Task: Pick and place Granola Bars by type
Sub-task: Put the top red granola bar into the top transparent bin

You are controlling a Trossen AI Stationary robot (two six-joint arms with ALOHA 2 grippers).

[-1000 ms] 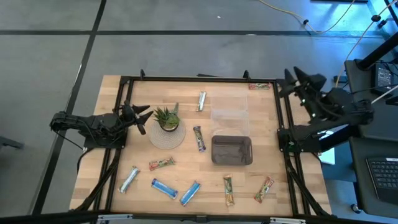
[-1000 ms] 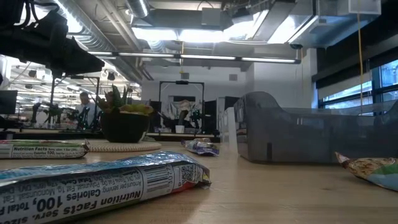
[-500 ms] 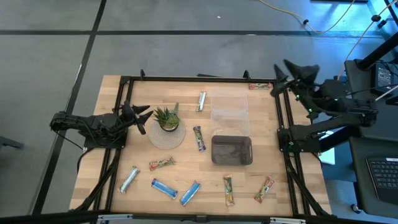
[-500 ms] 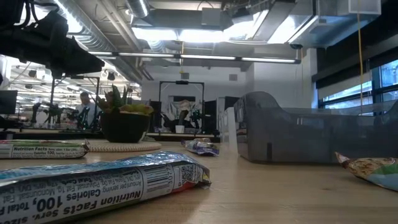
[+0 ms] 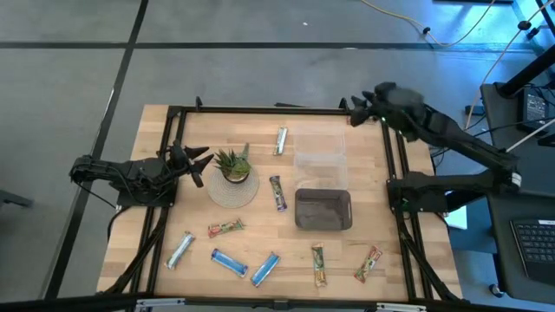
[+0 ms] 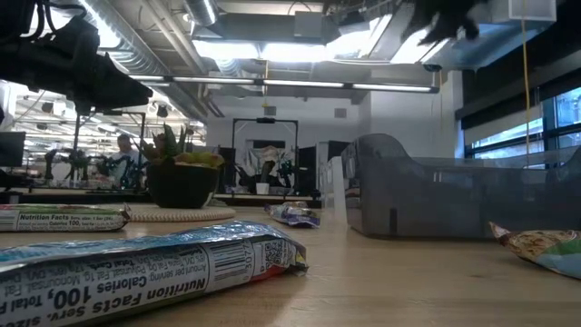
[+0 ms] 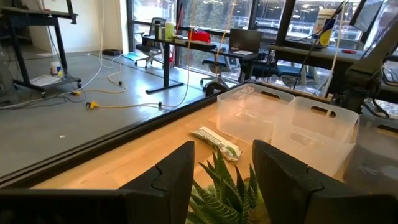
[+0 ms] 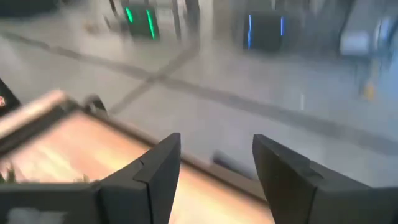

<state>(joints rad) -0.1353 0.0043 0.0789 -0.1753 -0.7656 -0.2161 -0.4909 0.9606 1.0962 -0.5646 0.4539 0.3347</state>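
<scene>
Right gripper [image 5: 360, 106] fingers spread, nothing between them, up over the table's far right corner near the red-wrapped bar [image 5: 361, 120] at the edge. Left gripper [image 5: 196, 165] fingers also apart and empty, parked just beside the potted plant [image 5: 232, 164] on the left side. Remaining Granola Bars [image 5: 264, 269] lie loose: two mid-table near the clear bin [image 5: 321, 159] and dark bin [image 5: 323, 210], six along the near edge.

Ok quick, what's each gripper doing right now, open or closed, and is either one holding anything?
Left gripper: open, empty, beside the potted green plant.
Right gripper: open, empty, above the table's far right corner.
</scene>
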